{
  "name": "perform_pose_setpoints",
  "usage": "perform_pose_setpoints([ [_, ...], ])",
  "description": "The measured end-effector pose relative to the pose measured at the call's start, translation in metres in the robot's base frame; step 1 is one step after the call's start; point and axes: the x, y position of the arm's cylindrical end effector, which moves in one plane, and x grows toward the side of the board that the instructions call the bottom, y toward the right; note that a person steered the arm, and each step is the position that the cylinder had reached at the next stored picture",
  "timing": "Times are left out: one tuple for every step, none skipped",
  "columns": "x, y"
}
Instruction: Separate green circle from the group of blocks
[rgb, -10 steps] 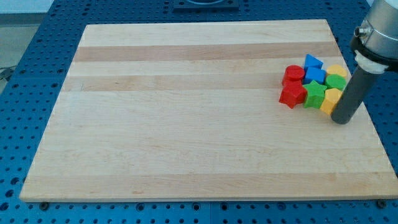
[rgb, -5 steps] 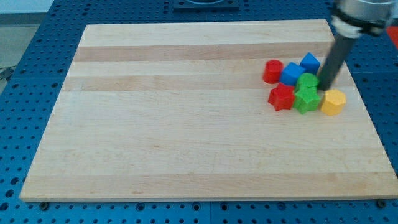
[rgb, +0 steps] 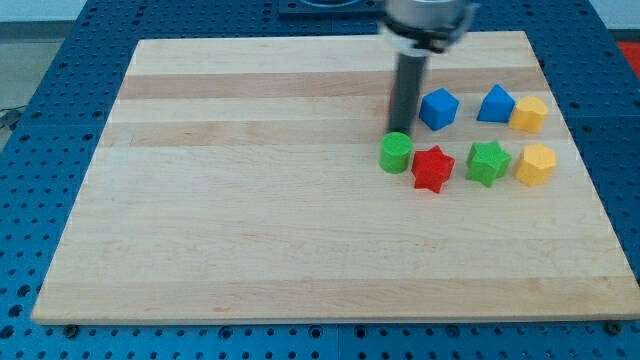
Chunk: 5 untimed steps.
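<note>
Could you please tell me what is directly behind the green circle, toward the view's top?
My tip stands right behind the green circle, at its top edge. A sliver of something red shows beside the rod; the rod covers the rest, so its shape cannot be told.

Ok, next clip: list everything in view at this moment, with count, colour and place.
Green circle: 1, green, leftmost of the blocks, just left of the red star.
Red star: 1, red, between the two green blocks.
Green star: 1, green, right of the red star.
Blue blocks: 2, blue, upper row and.
Yellow blocks: 2, yellow, far right and.
Wooden board: 1, light wood, on a blue perforated table.
My tip: 1, dark rod, right above the green circle.
</note>
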Motion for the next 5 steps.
perform_pose_setpoints([
  [0.017,-0.097],
  [0.104,-0.119],
  [0.191,-0.058],
  [0.229,0.061],
  [0.207,0.211],
])
